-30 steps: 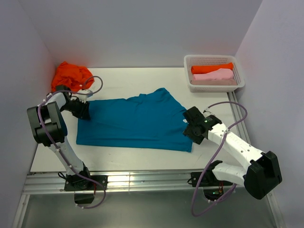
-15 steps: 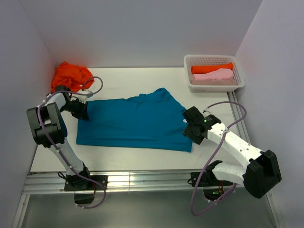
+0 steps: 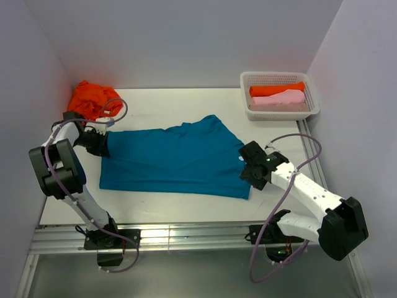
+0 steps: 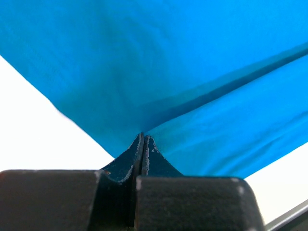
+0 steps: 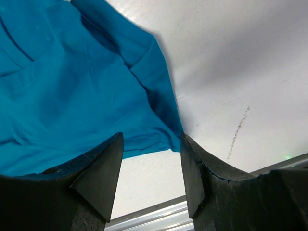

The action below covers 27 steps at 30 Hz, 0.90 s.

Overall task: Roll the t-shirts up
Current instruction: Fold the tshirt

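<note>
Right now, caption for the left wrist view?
Left gripper pinching an edge of the teal t-shirt over the white table.

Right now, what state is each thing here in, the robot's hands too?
teal shirt: spread flat, unrolled, one edge pinched.
loose orange shirt: crumpled heap.
basket: holds three shirts.
orange shirt in basket: rolled.
pink shirt: rolled, in the basket.
left hand: shut on the teal shirt.
right hand: open, at the teal shirt's corner.

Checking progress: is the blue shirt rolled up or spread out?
Spread out: the blue shirt lies flat on the table, with no rolled part.
</note>
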Tool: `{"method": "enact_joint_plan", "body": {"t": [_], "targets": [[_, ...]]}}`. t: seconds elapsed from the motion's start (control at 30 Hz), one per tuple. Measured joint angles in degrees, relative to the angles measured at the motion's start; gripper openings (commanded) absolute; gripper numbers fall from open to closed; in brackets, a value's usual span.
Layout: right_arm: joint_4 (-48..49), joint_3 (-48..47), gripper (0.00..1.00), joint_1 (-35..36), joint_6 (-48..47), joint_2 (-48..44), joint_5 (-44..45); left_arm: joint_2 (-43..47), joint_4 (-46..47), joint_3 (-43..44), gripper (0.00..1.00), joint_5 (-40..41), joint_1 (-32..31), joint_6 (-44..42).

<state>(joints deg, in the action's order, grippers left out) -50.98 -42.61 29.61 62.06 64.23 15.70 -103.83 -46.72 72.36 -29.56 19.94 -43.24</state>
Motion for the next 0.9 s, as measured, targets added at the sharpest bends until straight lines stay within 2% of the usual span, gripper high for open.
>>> {"method": "enact_joint_plan", "body": {"t": [0.5, 0.9], "targets": [[2.89, 1.05, 0.58, -0.02, -2.21, -0.55, 0.57, 0.31, -1.68, -0.07, 0.00, 2.58, 2.64, 0.00], [8.41, -4.87, 0.59, 0.13, -5.81, 9.03, 0.55, 0.04, -1.84, -0.87, 0.01, 2.93, 2.64, -0.17]]}}
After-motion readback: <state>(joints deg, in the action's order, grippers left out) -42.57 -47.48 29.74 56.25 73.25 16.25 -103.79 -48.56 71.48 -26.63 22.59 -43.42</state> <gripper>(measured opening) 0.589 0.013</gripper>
